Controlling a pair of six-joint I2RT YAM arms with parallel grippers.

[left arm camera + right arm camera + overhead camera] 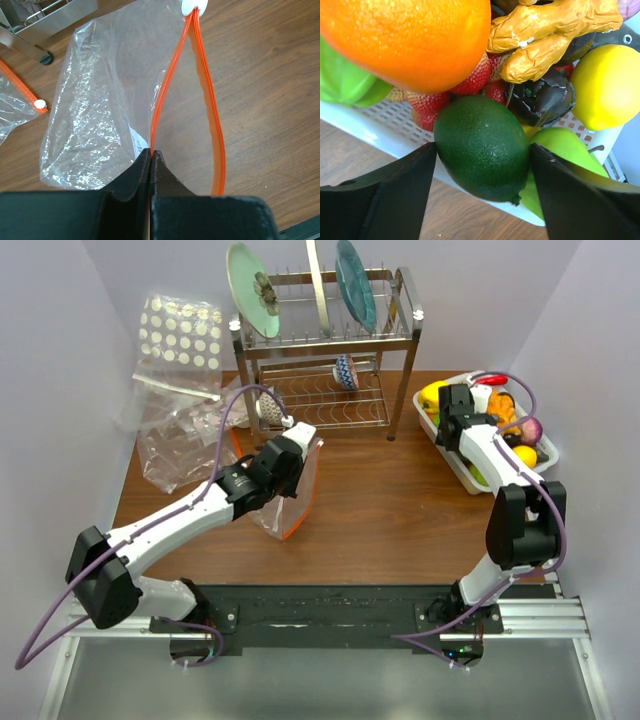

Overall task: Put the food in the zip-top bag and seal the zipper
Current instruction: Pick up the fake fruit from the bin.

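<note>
My left gripper is shut on one side of the orange-red zipper of the clear zip-top bag, holding its mouth open above the table; the white slider sits at the far end. The bag looks empty. My right gripper is at the white basket, its fingers touching both sides of a dark green lime over the basket's rim. The basket also holds an orange, a lemon, a bright green fruit, strawberries and other toy food.
A metal dish rack with plates stands at the back centre. A clear bag with white dots and other crumpled clear bags lie at the back left; one with an orange zipper lies left of the held bag.
</note>
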